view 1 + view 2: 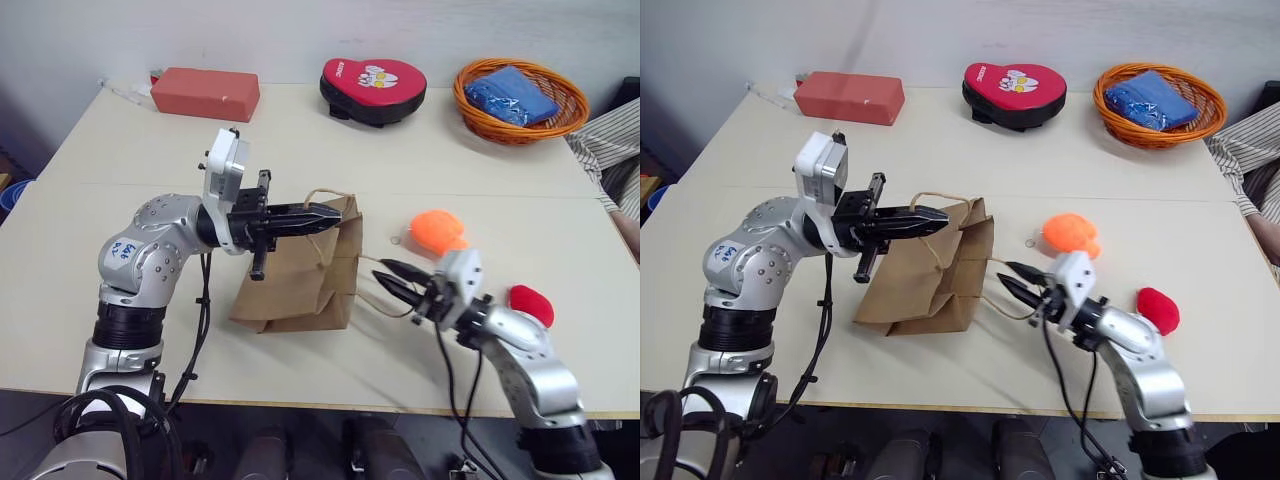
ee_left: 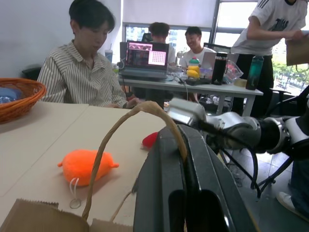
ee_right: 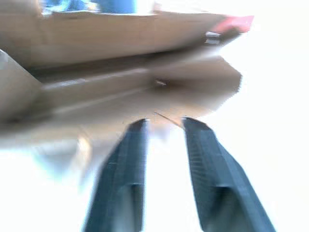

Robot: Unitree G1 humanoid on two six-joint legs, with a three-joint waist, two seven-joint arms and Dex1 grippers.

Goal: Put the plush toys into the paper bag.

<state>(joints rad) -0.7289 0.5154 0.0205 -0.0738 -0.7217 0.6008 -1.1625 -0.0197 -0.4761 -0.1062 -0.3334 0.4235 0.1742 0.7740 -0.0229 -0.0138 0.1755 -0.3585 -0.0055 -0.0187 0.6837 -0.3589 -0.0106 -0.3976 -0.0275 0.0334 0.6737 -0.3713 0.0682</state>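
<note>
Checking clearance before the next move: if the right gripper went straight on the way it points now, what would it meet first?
Probably the paper bag: the right gripper, jaws apart, points at its near side, with the loop handle just ahead.

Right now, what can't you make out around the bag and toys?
- Bag interior: head views see its outside, mouth facing away.
- Red toy: partly behind the right arm.
- Bag in right wrist view: blurred, washed out.
- Left claw handle grip point: covered by its fingers.

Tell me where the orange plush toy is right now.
In the left eye view the orange plush toy lies on the table's right half, just right of the paper bag and behind the right claw.
</note>
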